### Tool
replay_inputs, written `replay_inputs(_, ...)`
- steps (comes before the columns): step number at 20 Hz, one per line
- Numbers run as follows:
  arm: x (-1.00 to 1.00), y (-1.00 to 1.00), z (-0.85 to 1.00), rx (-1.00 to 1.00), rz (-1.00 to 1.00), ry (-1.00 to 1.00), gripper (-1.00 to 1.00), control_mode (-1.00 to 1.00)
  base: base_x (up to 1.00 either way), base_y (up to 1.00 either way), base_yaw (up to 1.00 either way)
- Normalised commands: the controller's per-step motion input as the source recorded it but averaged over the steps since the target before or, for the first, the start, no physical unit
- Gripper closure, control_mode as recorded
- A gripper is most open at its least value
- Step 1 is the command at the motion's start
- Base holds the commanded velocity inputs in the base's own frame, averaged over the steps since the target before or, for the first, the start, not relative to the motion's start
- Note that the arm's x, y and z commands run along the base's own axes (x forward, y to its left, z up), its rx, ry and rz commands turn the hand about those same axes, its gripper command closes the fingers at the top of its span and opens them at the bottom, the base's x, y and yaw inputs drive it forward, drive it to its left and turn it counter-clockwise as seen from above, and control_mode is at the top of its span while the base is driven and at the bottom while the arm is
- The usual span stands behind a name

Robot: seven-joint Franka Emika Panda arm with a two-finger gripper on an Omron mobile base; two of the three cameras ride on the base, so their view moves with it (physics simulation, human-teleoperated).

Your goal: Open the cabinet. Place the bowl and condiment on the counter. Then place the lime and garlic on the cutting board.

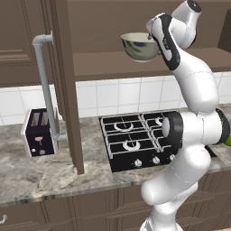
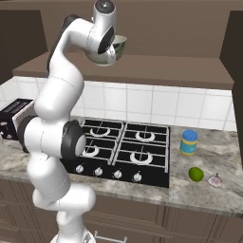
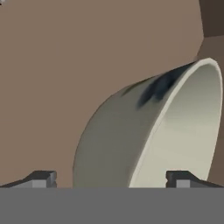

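Bowl [image 3: 144, 131] sits on the open cabinet [image 1: 67, 90] shelf, straight ahead of your pincer [image 3: 111, 179], its rim running between the two spread, empty fingertips [image 3: 43, 178]. You are at the bowl-fetching step, I judge: next you must push in and clamp on the rim. Well below and to the right wait the condiment [image 2: 188, 142], lime [image 2: 196, 174] and garlic [image 2: 216, 181] on the counter [image 2: 209, 199].

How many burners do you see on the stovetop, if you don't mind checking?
4, in a two-by-two grid on the stovetop: back left, back right, front left, front right. None seem hidden in the right base view.
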Motion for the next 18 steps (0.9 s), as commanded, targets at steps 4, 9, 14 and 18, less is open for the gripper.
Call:
replay_inputs(4,0.06,0.00,-0.03,-0.02,0.01,0.10,-1.00,-1.00,0.00,0.00,0.00)
replay_inputs(9,0.05,0.00,-0.09,-0.01,0.01,0.07,-1.00,-1.00,0.00,0.00,0.00)
replay_inputs(14,0.01,0.00,-0.11,-0.01,0.01,0.05,-1.00,-1.00,0.00,0.00,0.00)
replay_inputs(18,0.00,0.00,-0.06,-0.01,0.00,0.05,-1.00,-1.00,0.00,0.00,0.00)
